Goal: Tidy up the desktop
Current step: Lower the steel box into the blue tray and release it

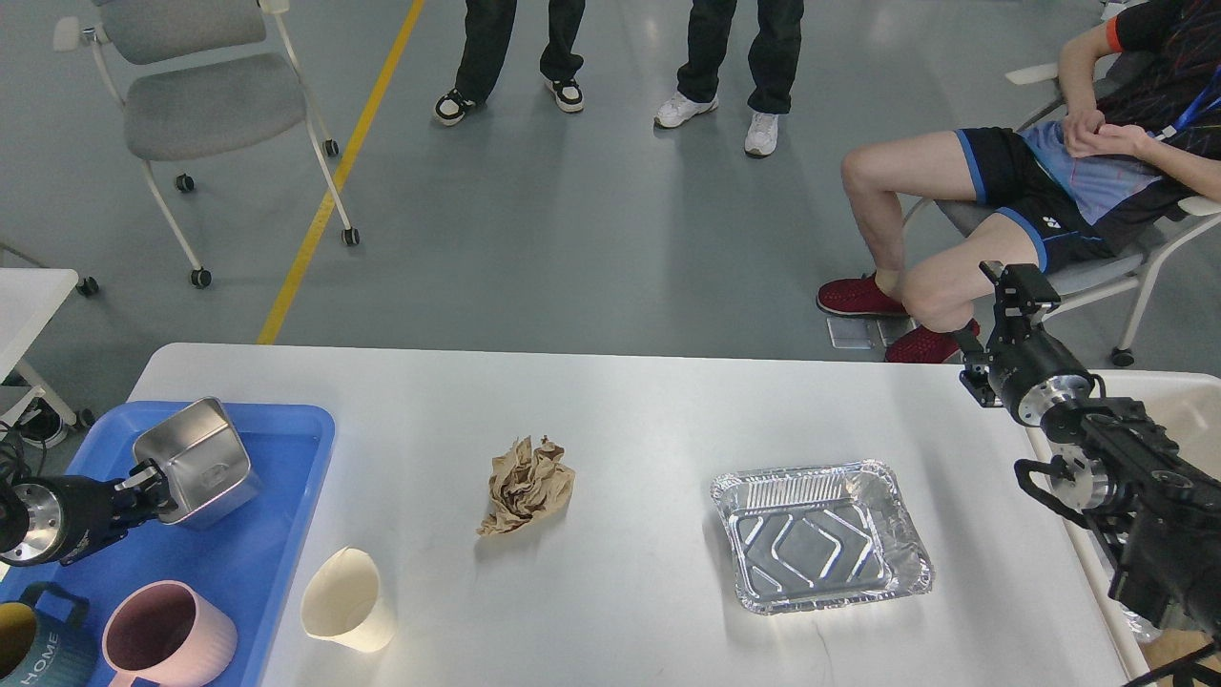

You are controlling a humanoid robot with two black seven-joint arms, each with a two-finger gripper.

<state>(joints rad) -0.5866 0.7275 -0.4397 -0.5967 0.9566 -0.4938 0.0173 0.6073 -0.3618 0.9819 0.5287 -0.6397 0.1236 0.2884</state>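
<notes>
While the left gripper point(148, 482) pinches the rim of a square stainless-steel container point(197, 460), tilted over the blue plastic tray point(286, 506), the step in hand looks like placing that container in the tray. Nearest: a pink ribbed ceramic mug point(167, 634) and a dark teal mug point(38, 644) already in the tray, a cream paper cup point(345, 601) standing upright just beside the tray. Mid-table on the large white-grey desktop point(649, 410) — a crumpled brown paper ball point(527, 485) and a silver foil tray point(820, 536), well apart. The right gripper point(1016, 286) hovers off the far right edge, holding nothing; fingers fully open. Next move likely calls for lowering and releasing the container — then the cup.
</notes>
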